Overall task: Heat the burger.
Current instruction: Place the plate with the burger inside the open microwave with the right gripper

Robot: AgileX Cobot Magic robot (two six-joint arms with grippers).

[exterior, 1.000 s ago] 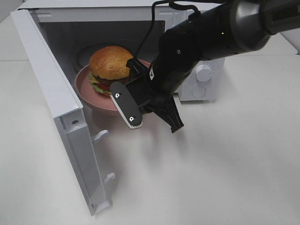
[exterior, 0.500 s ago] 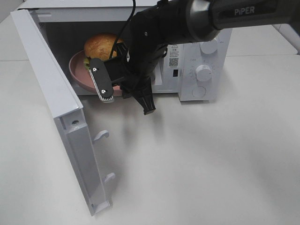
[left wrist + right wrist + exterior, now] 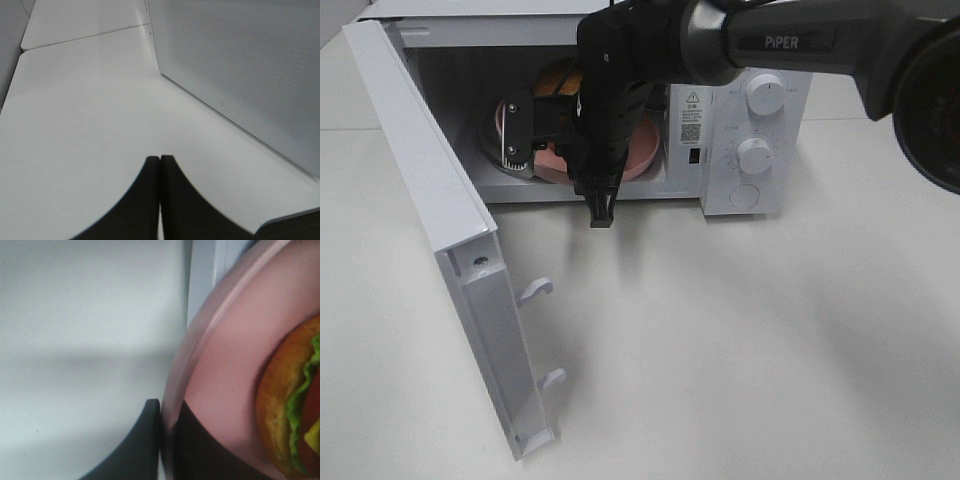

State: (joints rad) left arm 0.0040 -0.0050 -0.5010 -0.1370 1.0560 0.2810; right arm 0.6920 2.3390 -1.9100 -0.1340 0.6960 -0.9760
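**Burger on its plate, inside the microwave**

Your right gripper [image 3: 164,412] is clenched on the rim of the pink plate [image 3: 225,360]. The burger [image 3: 277,405] sits on that plate just inward of the fingers, not touching them. Plate and burger are within the open microwave [image 3: 760,120], which stands by the desk's [image 3: 770,350] far edge. The burger is round, with no long axis. Its layers stack up from the plate: golden-brown bun, green lettuce, red tomato. Your left gripper [image 3: 160,165] is clenched on nothing, over the desk.
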